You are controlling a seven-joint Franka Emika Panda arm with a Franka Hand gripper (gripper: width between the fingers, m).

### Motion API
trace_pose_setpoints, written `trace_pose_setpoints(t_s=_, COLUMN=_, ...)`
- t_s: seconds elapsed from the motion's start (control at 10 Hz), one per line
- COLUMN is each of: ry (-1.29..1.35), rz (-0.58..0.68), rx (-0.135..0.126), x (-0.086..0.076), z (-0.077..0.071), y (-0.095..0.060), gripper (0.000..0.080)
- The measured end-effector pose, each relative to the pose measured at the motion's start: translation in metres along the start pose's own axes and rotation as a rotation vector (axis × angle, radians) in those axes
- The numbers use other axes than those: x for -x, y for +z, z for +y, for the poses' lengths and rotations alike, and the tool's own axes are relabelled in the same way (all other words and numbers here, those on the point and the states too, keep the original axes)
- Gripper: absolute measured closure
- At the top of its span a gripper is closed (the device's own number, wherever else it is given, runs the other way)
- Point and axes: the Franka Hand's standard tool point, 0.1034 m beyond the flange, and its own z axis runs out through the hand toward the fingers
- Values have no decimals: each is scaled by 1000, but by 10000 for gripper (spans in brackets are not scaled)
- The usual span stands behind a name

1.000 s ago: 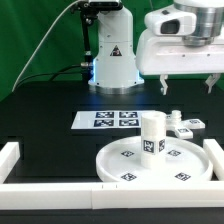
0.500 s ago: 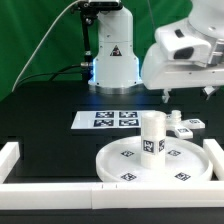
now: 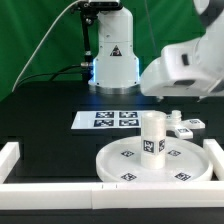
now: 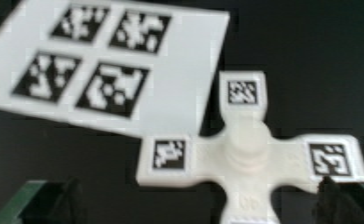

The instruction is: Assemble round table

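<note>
One empty gripper (image 4: 197, 206), jaws wide apart.
It hangs over the small white cross-shaped tagged plastic piece (image 4: 246, 150), which lies just beside the large round white plastic disc (image 3: 152, 168), whose short white cylindrical leg (image 3: 152, 135) stands upright on the hub. An off-centre descent could skid the piece across the smooth black table (image 3: 40, 110); a green curtain (image 3: 30, 40) hangs behind.

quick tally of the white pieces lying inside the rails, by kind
round disc: 1
cylindrical leg: 1
tagged cross-shaped piece: 1
marker board: 1
total: 4
</note>
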Motion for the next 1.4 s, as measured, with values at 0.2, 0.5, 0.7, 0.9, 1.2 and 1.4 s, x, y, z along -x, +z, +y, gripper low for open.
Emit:
trace_pose_setpoints(t_s=0.2, ry=17, rz=-95, rx=13, x=-6, z=-9, y=11, gripper=151)
trace_pose_setpoints(t_s=0.5, ry=35, rz=-88, rx=5, x=-8, z=-4, y=10, gripper=151)
trace_pose_setpoints(t_s=0.7, ry=128, rz=-114, rx=16, x=-8, z=-16, y=27, gripper=151)
trace_pose_setpoints(t_s=0.9, ry=135, rz=-100, rx=17, x=-12, z=-17, y=33, gripper=151)
trace_pose_setpoints(t_s=1.2, ry=143, rz=-103, rx=9, x=-12, z=-15, y=35, gripper=151)
trace_pose_setpoints(t_s=1.4, ry=167, rz=-127, rx=-18, x=-10, z=-16, y=44, gripper=151)
